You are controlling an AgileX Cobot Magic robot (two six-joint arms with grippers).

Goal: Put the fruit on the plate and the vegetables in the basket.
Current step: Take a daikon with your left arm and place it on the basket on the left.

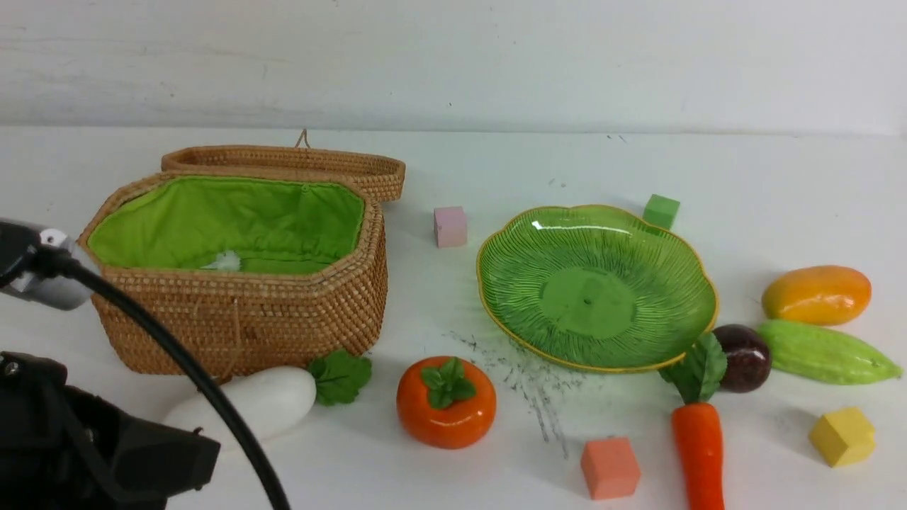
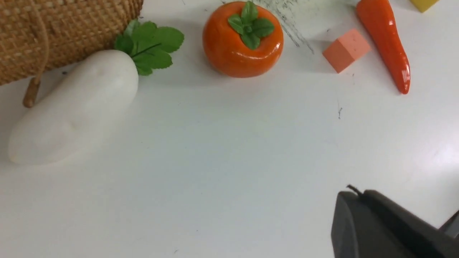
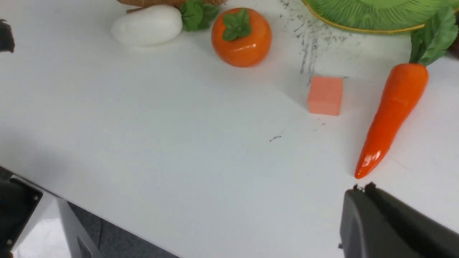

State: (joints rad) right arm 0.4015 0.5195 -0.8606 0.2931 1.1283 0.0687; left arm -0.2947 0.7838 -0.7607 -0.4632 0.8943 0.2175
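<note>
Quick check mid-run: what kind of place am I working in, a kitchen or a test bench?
Likely a lab test bench, not a kitchen: a scuffed white table, a plain white wall behind it, and glossy toy produce like the persimmon among foam cubes.

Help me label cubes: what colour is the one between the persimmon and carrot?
Salmon pink; the cube shows best in the right wrist view.

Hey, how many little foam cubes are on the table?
4. A pink cube between the basket and the plate; a green cube behind the plate; a coral cube left of the carrot; a yellow cube in front of the gourd. The basket may hide more.
</note>
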